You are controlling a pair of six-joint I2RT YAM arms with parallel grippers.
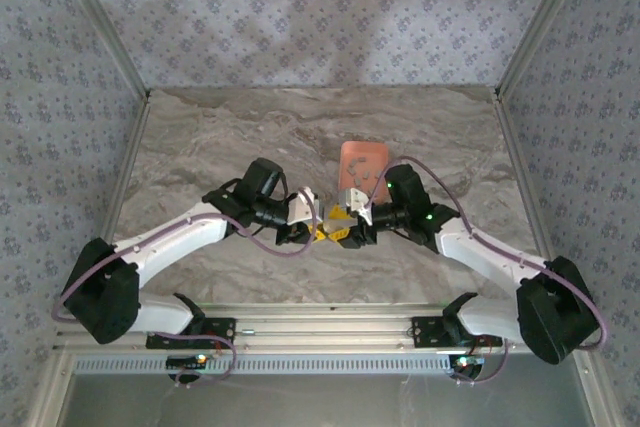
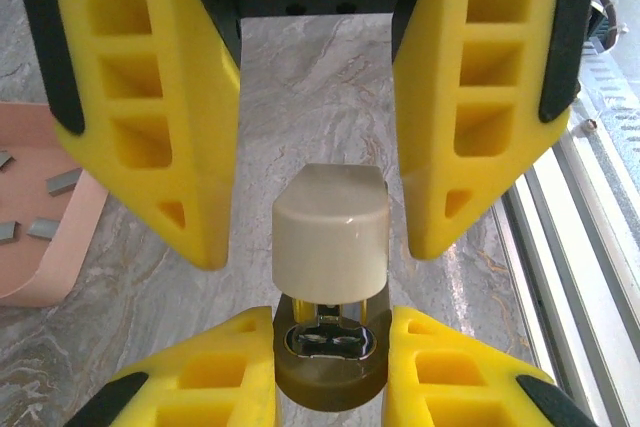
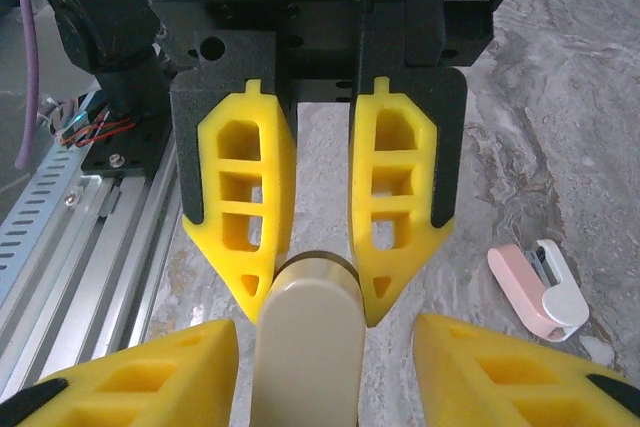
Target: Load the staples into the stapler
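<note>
Grey staples (image 2: 62, 181) lie loose at mixed angles in the salmon tray (image 2: 45, 277) on the tabletop (image 2: 320, 87), just beyond the stapler (image 2: 330, 227) and nearer the right arm. The stapler's long axis runs arm to arm. The left fingers (image 2: 215, 372) pinch its base, and the right fingers (image 2: 150, 117) stand spread astride its raised cream top.
</note>
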